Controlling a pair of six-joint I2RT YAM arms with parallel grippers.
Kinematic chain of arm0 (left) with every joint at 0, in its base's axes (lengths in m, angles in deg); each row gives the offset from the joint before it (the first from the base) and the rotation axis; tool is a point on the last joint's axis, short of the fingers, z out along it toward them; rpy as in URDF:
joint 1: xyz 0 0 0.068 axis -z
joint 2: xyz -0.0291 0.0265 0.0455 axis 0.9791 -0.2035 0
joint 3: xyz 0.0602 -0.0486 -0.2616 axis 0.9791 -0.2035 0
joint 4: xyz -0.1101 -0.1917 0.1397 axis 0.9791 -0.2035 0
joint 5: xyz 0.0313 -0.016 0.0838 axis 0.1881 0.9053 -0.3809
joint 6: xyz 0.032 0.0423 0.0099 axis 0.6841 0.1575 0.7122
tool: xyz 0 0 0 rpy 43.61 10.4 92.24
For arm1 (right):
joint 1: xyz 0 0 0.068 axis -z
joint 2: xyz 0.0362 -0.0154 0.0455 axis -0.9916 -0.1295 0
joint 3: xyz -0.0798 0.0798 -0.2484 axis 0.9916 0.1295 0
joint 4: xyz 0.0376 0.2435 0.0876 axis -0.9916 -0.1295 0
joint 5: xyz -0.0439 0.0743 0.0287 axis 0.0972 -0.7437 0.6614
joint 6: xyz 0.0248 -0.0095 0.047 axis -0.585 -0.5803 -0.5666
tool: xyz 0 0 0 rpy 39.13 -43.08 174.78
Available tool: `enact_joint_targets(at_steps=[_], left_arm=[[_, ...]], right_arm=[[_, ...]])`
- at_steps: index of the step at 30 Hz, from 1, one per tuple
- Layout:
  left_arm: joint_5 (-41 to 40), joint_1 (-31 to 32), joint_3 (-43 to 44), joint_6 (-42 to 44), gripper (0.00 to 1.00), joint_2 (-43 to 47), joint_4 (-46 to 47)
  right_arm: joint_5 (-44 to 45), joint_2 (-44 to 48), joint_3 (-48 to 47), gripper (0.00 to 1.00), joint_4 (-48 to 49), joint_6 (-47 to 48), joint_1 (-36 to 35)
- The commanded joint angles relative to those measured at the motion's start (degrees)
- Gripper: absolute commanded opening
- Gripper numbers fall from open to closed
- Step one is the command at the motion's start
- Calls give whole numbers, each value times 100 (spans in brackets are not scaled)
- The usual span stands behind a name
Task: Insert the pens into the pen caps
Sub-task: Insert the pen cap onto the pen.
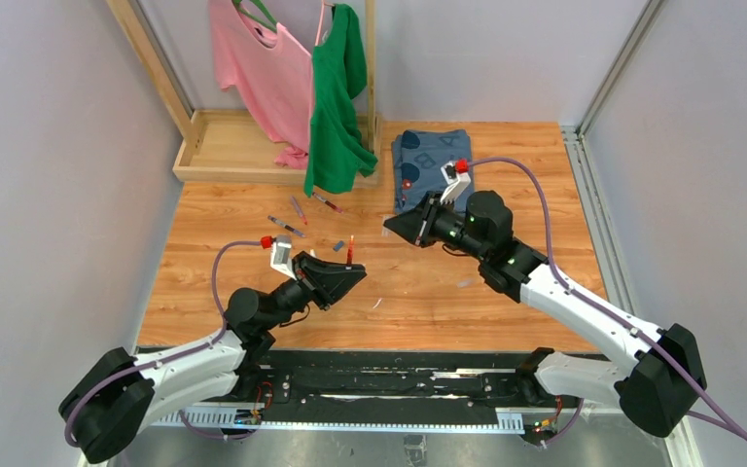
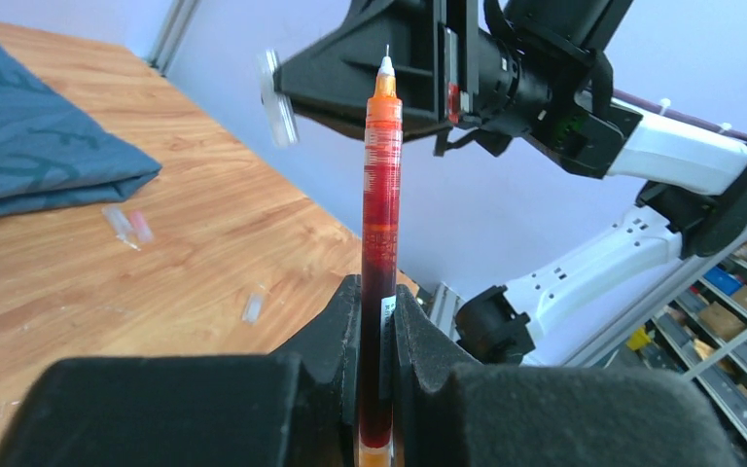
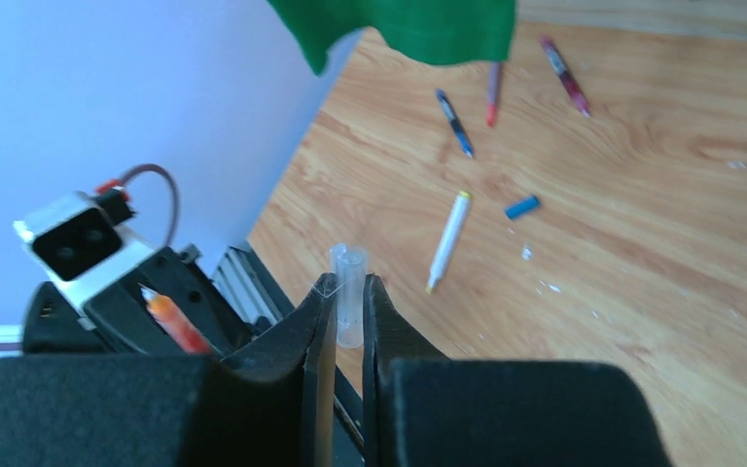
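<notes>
Pens lie loose on the wooden table (image 1: 253,292) beyond both arms. A dark red pen (image 3: 565,76), a purple pen (image 3: 493,92) and a blue-black pen (image 3: 454,124) sit close together under the hanging green shirt (image 3: 418,24), whose hem covers the purple one's far end in the right wrist view. A white pen (image 3: 448,238) lies nearer, with a blue cap (image 3: 521,206) just beside it. The left gripper (image 2: 377,292) is pinched on a red pen (image 2: 381,195), held above the table, tip outward and lined up in the left wrist view with the right gripper (image 3: 348,292). That gripper's jaws nip a clear cap (image 3: 349,268) that stands out past the fingertips. Pen tip and cap are apart in the air. Beyond the right gripper lies a folded blue cloth (image 2: 29,146), with two small caps (image 2: 117,222) near its edge and a third cap (image 2: 252,308) further off. A pink shirt (image 1: 258,63) hangs beside the green one on a wooden rack (image 1: 224,161).
</notes>
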Motion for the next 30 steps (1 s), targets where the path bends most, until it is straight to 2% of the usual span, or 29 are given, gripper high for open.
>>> enact_joint_targets(at_steps=[1, 15, 30], left_arm=[[337, -35, 159, 5, 0, -92, 585], [392, -36, 247, -24, 0, -43, 445], [413, -36, 271, -37, 0, -15, 383]], right_arm=[[-425, 70, -138, 1, 1211, -359, -17], [-877, -119, -186, 1, 2631, -225, -316], [-1120, -355, -320, 1, 2776, -68, -571]])
